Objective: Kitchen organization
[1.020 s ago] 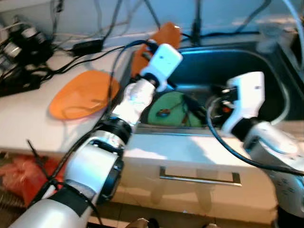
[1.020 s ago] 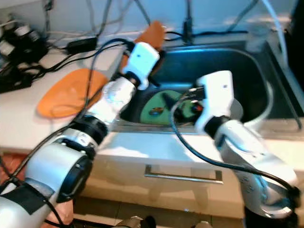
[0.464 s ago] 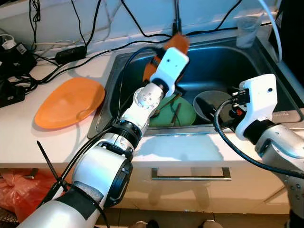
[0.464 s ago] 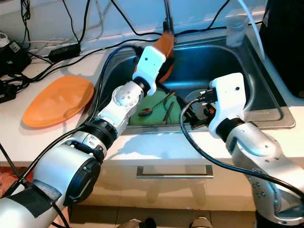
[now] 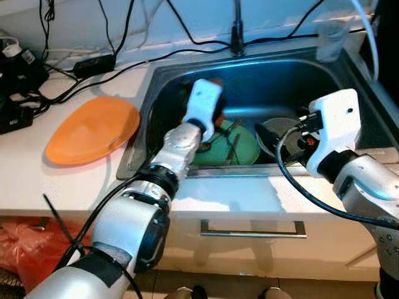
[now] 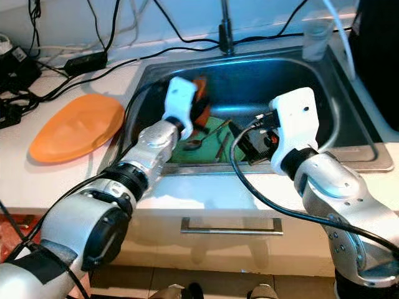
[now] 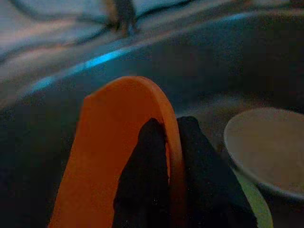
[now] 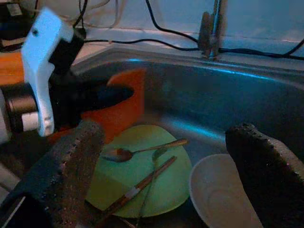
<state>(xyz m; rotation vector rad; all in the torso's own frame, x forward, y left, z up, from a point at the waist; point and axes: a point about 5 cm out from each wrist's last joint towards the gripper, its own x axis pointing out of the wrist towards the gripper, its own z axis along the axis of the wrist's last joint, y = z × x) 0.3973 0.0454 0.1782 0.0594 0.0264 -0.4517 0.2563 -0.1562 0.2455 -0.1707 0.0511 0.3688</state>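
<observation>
My left claw (image 7: 167,156) is down inside the stainless steel sink (image 5: 293,81), its two black fingers (image 7: 145,180) pinched on the rim of a flat orange plastic plate (image 7: 111,142), one finger on each face. That plate stands on edge near the sink's left wall, just beside the round green plate (image 8: 147,178) lying flat on the sink floor.

On the green plate rest a metal spoon (image 8: 142,150) and a pair of brown chopsticks (image 8: 137,187), the chopsticks crossing its near side. Next to the green plate, on its right, sits a shallow pale grey bowl (image 8: 221,192), touching or slightly overlapping the plate's edge.

My right claw (image 8: 161,166) hangs over the front part of the sink, above the grey bowl, its fingers spread wide apart and holding nothing.

On the white counter (image 5: 37,180) to the left of the sink lies a second orange oval plate (image 5: 93,128), flat and well apart from the one I hold. Black cables (image 5: 124,59) run across the counter behind it, and a tap (image 6: 224,31) rises at the back rim of the sink. A clear plastic cup (image 5: 329,38) stands at the sink's far right corner.
</observation>
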